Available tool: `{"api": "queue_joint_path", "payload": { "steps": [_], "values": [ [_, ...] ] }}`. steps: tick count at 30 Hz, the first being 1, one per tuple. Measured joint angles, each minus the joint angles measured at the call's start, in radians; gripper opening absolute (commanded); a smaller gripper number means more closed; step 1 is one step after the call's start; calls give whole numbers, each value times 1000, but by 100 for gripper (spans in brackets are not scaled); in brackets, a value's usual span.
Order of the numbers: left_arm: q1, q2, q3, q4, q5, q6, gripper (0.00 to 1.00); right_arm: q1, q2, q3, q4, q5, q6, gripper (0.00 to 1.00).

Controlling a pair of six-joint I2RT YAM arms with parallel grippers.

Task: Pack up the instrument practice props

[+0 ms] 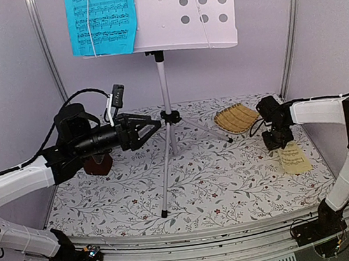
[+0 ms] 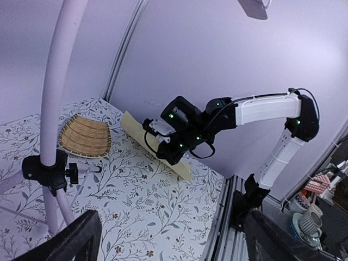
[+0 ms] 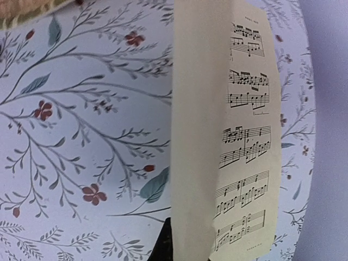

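1. Status: early stage. Basket (image 1: 237, 118), at 1 o'clock on the table (image 1: 201, 185), appears to hold nothing, though the top view is too shallow to confirm.
2. Pale-yellow sheet (image 1: 294, 158): in hand, at 3 o'clock, near the basket but not over it. Printed staves show in the right wrist view. Judged as the step in progress: transfer to basket.
3. Blue sheet (image 1: 100, 18): on the perforated desk (image 1: 187, 9) at 12 o'clock, left half. Not yet removed.
4. Metronome (image 1: 96, 164): on the table at 9 o'clock, mostly hidden behind the L arm. Not yet packed.
5. Music stand (image 1: 163, 87): upright on its tripod at table centre. Not yet collapsed.
6. L arm pose: forearm approx. level, pointing toward 3 o'clock. L gripper (image 1: 151, 127) sits at the height of the stand's hub clamp, just beside the pole on its 9 o'clock side. Jaws spread wide, nothing between them.
7. R arm pose: elbow raised, forearm running toward 9 o'clock, wrist angled down. R gripper (image 1: 279, 142) has its jaws pinched fully onto the pale-yellow sheet, which hangs below and extends either side of them.
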Motion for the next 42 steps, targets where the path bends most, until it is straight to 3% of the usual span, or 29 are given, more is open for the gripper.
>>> {"api": "queue_joint_path", "payload": {
  "steps": [8,15,21,28,34,42],
  "values": [
    [19,1,-10,-2,-28,-2,94,79,46,10,-69,-140,3,6],
    [37,16,-37,-8,-50,-6,94,89,39,10,-84,-237,23,62],
    [43,34,-80,-1,-60,-23,93,89,-88,22,-103,-311,15,88],
    [46,175,-88,40,-68,-54,88,88,-280,35,-31,-396,5,93],
    [53,313,-81,60,-79,-74,83,81,-409,-60,132,-482,8,95],
    [71,431,-6,105,-52,-93,55,63,-504,-122,276,-561,24,95]
  ]
}}
